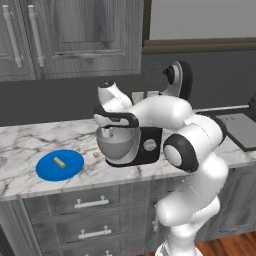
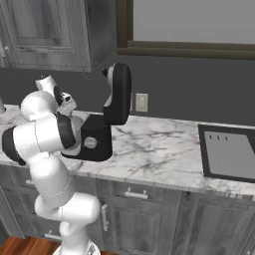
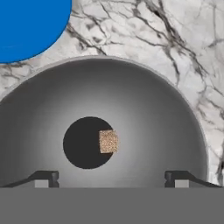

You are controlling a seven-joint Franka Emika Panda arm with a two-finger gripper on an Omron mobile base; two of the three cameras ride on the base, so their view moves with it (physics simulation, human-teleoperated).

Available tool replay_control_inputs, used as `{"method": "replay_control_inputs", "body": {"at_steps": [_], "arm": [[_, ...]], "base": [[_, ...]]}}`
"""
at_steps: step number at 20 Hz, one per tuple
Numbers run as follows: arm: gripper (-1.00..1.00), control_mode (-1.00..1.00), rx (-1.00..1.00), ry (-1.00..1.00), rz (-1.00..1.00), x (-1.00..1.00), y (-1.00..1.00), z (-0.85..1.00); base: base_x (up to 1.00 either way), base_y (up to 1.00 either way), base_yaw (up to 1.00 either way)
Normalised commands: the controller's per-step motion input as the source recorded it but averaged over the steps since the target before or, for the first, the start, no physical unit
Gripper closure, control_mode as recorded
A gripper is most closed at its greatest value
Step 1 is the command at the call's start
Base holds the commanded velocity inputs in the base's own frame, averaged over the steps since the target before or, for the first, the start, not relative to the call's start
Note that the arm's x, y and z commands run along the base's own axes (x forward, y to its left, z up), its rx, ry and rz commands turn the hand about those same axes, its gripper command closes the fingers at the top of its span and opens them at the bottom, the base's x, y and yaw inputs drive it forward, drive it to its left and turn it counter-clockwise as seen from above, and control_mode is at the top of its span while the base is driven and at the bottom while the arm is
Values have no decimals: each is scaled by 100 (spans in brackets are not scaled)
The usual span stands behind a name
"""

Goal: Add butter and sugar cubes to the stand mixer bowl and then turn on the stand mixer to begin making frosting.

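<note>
The black stand mixer [image 1: 150,145] stands on the marble counter with its head [image 1: 177,80] tilted up and back. Its grey metal bowl [image 1: 117,145] sits on the base. My gripper [image 1: 110,131] hangs straight over the bowl, pointing down into it. In the hand view the gripper [image 3: 111,177] is open with nothing between its fingertips. One tan sugar cube [image 3: 108,141] lies inside the bowl [image 3: 144,100], near the middle. A second sugar cube [image 1: 95,154] rests on the counter just left of the bowl. The yellow butter [image 1: 60,161] stick lies on a blue plate [image 1: 47,170] further left.
The blue plate [image 3: 30,26] edge is close to the bowl in the hand view. A dark recessed sink [image 2: 229,152] sits in the counter to the right of the mixer [image 2: 117,94]. Wall cabinets hang above, and drawers [image 1: 92,202] run below the counter edge.
</note>
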Motion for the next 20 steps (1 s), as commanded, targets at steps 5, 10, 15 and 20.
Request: {"method": "replay_control_inputs", "body": {"at_steps": [5,10,15,20], "arm": [[-100,-100,-1,-22,3,-92,32,67],[-100,-100,-14,-9,10,-69,68,32],[-100,-100,-24,-3,14,-32,73,4],[-100,-100,-28,0,11,0,55,0]], "base": [[0,0,0],[0,0,0],[0,0,0],[0,0,0]]}}
